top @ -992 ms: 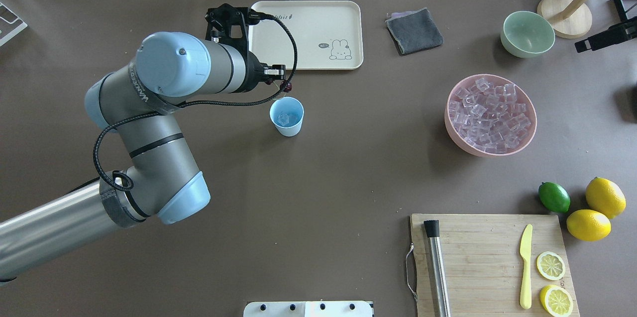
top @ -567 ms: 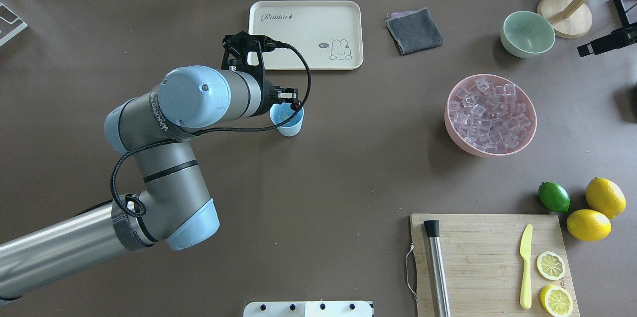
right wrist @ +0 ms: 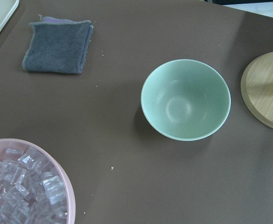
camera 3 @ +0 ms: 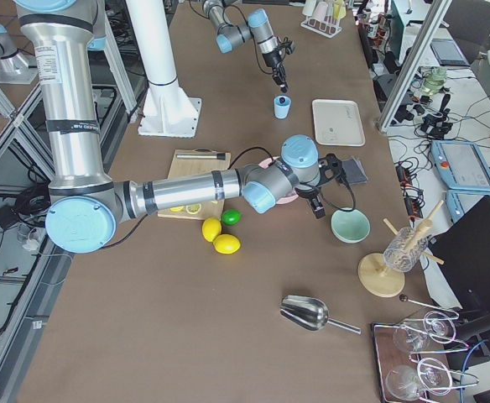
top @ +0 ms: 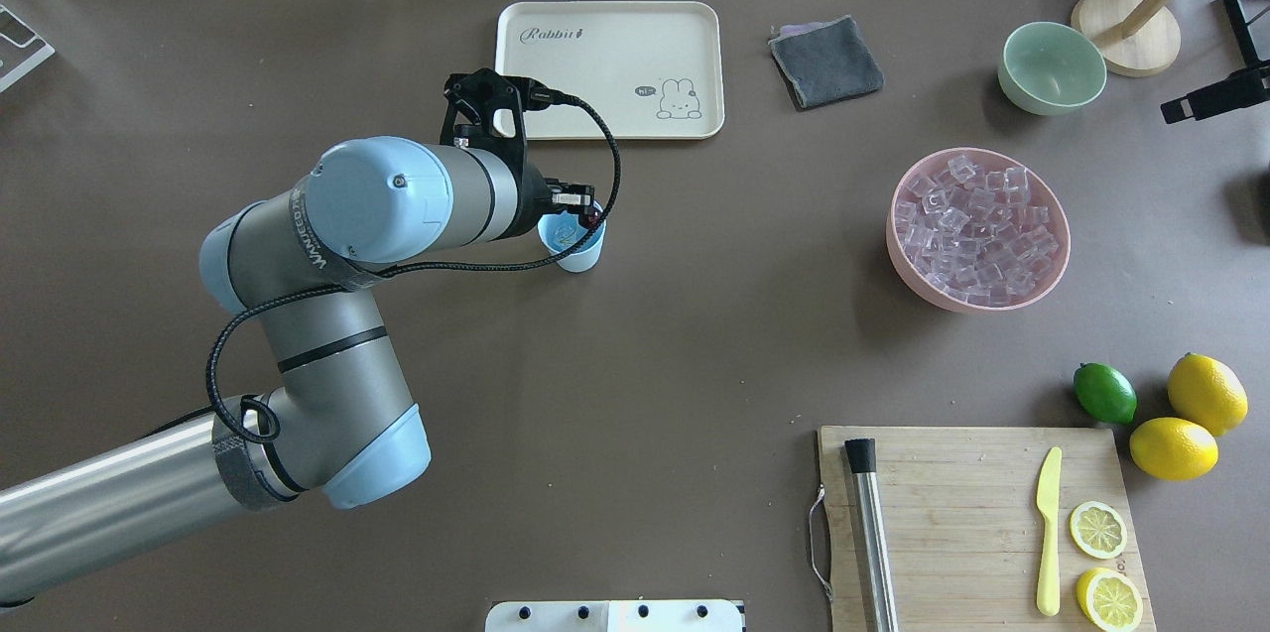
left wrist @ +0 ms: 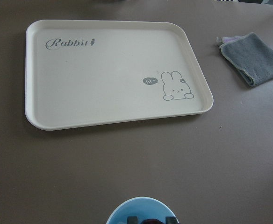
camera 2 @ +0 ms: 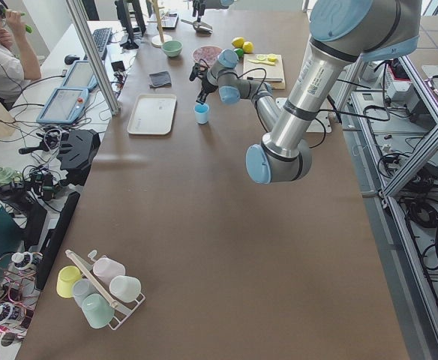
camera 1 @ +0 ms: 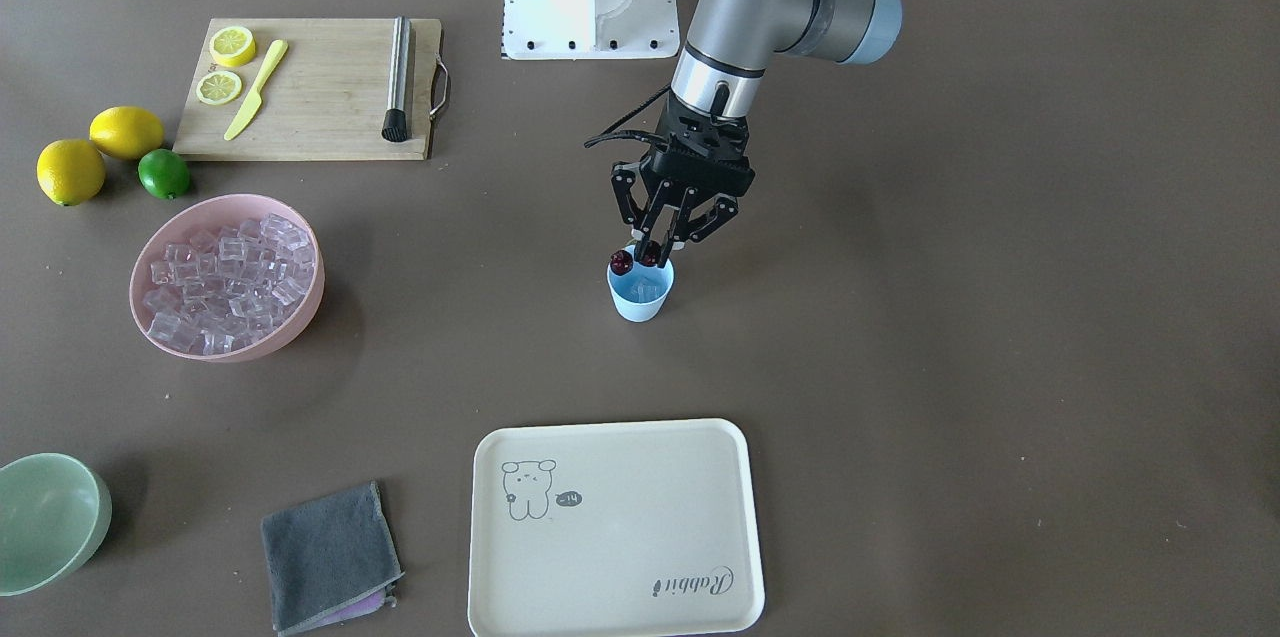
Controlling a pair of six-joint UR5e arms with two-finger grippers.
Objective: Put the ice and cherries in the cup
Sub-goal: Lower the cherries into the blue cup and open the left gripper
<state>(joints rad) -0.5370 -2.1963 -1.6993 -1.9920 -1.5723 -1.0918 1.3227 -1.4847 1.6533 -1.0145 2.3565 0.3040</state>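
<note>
The light-blue cup stands mid-table, in the overhead view just below the tray. A clear ice cube lies inside it. My left gripper points down over the cup's mouth, shut on the stems of the dark red cherries, which hang at rim level. The left wrist view shows only the cup's rim at the bottom edge. Several more ice cubes fill the pink bowl. My right gripper hangs high between the pink bowl and the green bowl; I cannot tell whether it is open or shut.
A cream rabbit tray lies beyond the cup, a grey cloth and a pale green bowl to its right. A cutting board with knife, muddler and lemon slices, a lime and two lemons sit front right.
My left gripper has moved with the cherries from beside the tray's corner to over the cup and come down to its rim. The cup has not moved.
</note>
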